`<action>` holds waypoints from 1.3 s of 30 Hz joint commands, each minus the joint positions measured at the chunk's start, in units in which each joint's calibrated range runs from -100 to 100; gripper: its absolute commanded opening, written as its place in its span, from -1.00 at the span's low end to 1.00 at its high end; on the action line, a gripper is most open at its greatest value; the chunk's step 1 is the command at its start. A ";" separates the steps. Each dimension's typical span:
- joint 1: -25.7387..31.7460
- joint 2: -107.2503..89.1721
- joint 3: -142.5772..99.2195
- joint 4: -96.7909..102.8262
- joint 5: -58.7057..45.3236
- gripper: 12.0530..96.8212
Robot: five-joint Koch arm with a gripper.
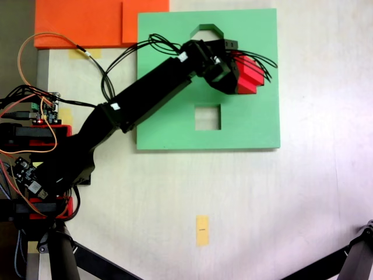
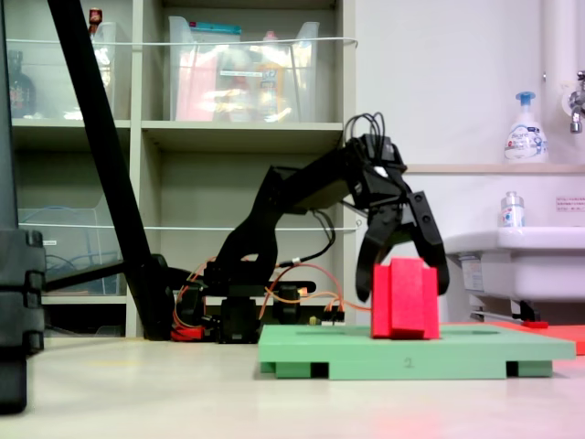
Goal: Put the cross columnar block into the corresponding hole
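Now my pincer (image 2: 403, 294) is closed on the cross columnar block (image 2: 404, 299) upright on the green board (image 2: 302, 355); next I must lift.

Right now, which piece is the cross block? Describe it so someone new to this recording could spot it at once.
Find the square green foam board on the pale table. In a fixed view, the cross columnar block stands upright on top of the board, between the arm's black fingers. It is the sole bright red ridged piece; the orange sheets beyond the board lie flat.
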 commanded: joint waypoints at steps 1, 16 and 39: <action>-0.05 0.28 0.69 2.20 0.20 -0.24; -1.56 5.17 1.39 10.96 0.29 -0.22; -2.49 12.29 1.49 16.06 0.29 -0.19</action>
